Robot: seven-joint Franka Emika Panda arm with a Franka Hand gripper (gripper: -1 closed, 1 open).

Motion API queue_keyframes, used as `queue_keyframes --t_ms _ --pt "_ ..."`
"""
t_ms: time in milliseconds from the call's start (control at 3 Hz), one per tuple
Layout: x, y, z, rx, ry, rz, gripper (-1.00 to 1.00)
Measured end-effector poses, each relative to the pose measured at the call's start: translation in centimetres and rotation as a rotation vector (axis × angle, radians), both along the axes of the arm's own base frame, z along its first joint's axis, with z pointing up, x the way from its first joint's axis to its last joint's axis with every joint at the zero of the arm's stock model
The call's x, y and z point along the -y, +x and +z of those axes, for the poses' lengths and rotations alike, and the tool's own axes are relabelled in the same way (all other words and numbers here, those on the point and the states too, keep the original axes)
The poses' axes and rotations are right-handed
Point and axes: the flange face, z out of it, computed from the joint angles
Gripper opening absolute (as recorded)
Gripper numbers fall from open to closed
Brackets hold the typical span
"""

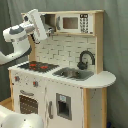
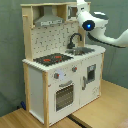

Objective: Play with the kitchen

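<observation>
The kitchen stands upright on a wooden floor before a grey curtain. The arm's gripper is raised beside the grey hood, above the red-ringed hob; whether it is spread or pressed together cannot be told. The black faucet arches over the sink, beside the hob.

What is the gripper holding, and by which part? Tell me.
It cannot be told. The gripper is up beside the kitchen near its hood, and no held object shows in either exterior view.
</observation>
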Motion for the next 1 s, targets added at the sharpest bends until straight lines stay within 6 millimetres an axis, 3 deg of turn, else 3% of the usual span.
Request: queue_keyframes --t_ms 333,1000 --pt "-2.2 -2.2 -1.0 -0.005 0.013 -0.002 1.0" --pt "0.0 -4.0 -4.0 -0.055 0.119 -0.089 1.0"
